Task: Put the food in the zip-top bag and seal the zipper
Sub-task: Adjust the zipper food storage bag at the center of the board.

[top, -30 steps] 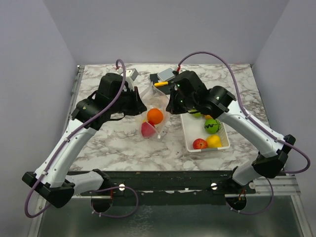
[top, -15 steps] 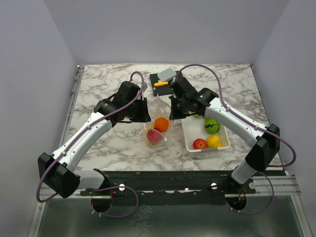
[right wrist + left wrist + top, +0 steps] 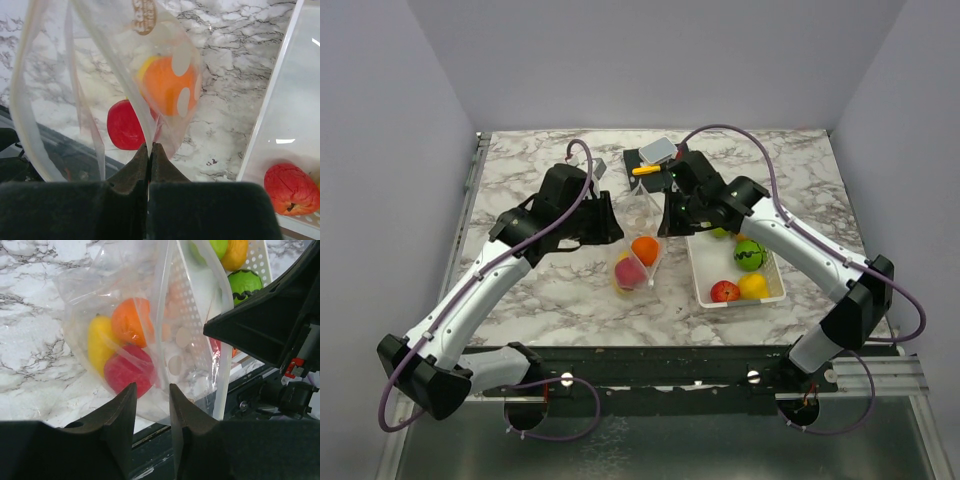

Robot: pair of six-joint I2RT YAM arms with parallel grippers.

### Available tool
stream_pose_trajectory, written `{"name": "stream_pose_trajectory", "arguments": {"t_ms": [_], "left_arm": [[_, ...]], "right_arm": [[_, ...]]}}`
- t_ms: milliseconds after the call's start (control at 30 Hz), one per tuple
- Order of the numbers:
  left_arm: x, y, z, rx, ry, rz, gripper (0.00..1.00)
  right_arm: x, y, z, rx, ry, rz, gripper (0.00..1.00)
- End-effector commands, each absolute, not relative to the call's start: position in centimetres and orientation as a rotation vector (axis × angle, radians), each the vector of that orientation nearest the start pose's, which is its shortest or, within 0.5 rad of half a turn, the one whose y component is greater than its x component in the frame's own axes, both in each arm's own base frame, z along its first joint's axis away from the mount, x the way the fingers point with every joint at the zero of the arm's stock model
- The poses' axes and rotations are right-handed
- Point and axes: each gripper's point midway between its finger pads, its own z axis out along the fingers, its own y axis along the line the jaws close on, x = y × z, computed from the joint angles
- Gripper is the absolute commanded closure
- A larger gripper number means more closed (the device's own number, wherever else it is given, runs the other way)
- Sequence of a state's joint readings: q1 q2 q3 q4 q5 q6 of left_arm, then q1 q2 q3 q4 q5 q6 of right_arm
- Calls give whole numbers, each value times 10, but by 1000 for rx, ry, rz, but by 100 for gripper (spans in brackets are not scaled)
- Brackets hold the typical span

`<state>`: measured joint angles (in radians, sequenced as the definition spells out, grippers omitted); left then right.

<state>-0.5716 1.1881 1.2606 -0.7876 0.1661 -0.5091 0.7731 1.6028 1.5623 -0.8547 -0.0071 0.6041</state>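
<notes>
The marble counter (image 3: 520,165) lies under both arms. The white basket (image 3: 698,270) sits just to the outer side of the right gripper (image 3: 150,147) and holds the food not yet bagged: a green fruit (image 3: 748,255), a red one (image 3: 725,291) and a yellow one (image 3: 754,286).

The zip-top bag (image 3: 95,295) hangs between the two grippers, its bottom on the counter below them. The right gripper is closed tight on a fold of the bag's film near the mouth and takes the bag's weight. The left gripper (image 3: 151,390) has its jaws partly apart, and nothing looks pinched between them. The bag's edge is right in front of its tips.

An orange fruit (image 3: 131,322), a yellow fruit (image 3: 99,347) and a red fruit (image 3: 130,371) lie inside the bag, low, ahead of the left gripper. The zipper (image 3: 161,325) runs up from near the left fingertips and is unsealed.

The task looks roughly half loaded, and the step in hand appears to be taking a new hold of the bag's edge on the left side. To do that well:

- Spread the left jaws around the edge before closing them, so the film is caught between them.
- Hold the right pinch high and firm.
- Leave the mouth facing up, so the fruits stay low in the bag.
</notes>
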Motion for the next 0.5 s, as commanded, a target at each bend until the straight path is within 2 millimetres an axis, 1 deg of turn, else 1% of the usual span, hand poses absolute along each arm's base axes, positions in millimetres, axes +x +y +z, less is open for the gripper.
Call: {"name": "stream_pose_trajectory", "arguments": {"t_ms": [0, 133, 367, 467], "left_arm": [[249, -213, 264, 103, 2330, -729, 66], [253, -216, 261, 72, 2322, -748, 66], [260, -223, 278, 16, 2260, -808, 66], [261, -223, 278, -4, 2257, -811, 66]], "right_arm": [[269, 310, 230, -203, 2505, 679, 99], [269, 310, 230, -191, 2503, 675, 99], [268, 311, 229, -178, 2498, 669, 99], [268, 313, 228, -176, 2498, 671, 99]]}}
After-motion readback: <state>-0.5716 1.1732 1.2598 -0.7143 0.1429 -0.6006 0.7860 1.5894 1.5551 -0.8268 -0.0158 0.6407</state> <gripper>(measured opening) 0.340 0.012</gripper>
